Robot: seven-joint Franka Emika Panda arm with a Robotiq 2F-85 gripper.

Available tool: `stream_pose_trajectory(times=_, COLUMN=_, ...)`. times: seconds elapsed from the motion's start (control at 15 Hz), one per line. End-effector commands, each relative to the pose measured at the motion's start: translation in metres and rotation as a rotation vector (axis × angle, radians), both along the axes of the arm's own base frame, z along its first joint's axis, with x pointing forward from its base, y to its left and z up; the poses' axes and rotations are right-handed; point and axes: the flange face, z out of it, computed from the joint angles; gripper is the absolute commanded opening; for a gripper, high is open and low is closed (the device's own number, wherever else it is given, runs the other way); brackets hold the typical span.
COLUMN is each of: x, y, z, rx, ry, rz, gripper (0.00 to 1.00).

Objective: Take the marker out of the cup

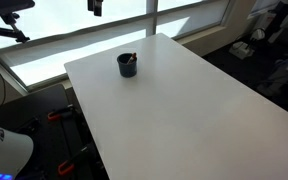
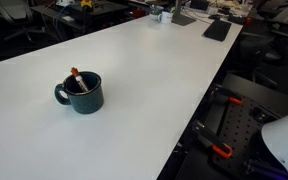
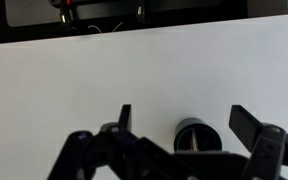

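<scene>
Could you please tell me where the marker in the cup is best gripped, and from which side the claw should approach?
Grip the marker by its reddish upper end, the only part showing above the rim of the dark cup. It leans against the rim, so I would probably come from above, the open claw closing across the thin shaft.

A white table (image 1: 184, 110) fills both exterior views, its top plain and matte. Bright windows (image 1: 114, 25) run behind its far edge. Orange-handled clamps (image 2: 220, 151) sit below the table's side, and a flat dark pad (image 2: 217, 30) lies near its far corner.
</scene>
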Motion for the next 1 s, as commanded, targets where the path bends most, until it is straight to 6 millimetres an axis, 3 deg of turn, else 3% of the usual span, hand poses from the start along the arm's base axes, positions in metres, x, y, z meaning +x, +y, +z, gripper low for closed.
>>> stream_pose_trajectory(times=0.0, x=0.005, y=-0.001, z=-0.003, rx=-0.003, ry=0.008, rz=-0.018, gripper=1.0)
stream_pose_trajectory(times=0.47, x=0.05, y=-0.017, z=-0.018, rx=0.005, ry=0.01, rz=-0.011, gripper=1.0)
stream_pose_trajectory(times=0.53, x=0.031, y=-0.017, z=-0.017, rx=0.001, ry=0.015, rz=-0.032, gripper=1.0)
stream_pose_trajectory(times=0.73, x=0.046, y=-0.019, z=-0.023, rx=0.01, ry=0.024, rz=-0.028, gripper=1.0)
stream_pose_trajectory(times=0.93, x=0.047, y=-0.019, z=-0.024, rx=0.01, ry=0.025, rz=-0.027, gripper=1.0)
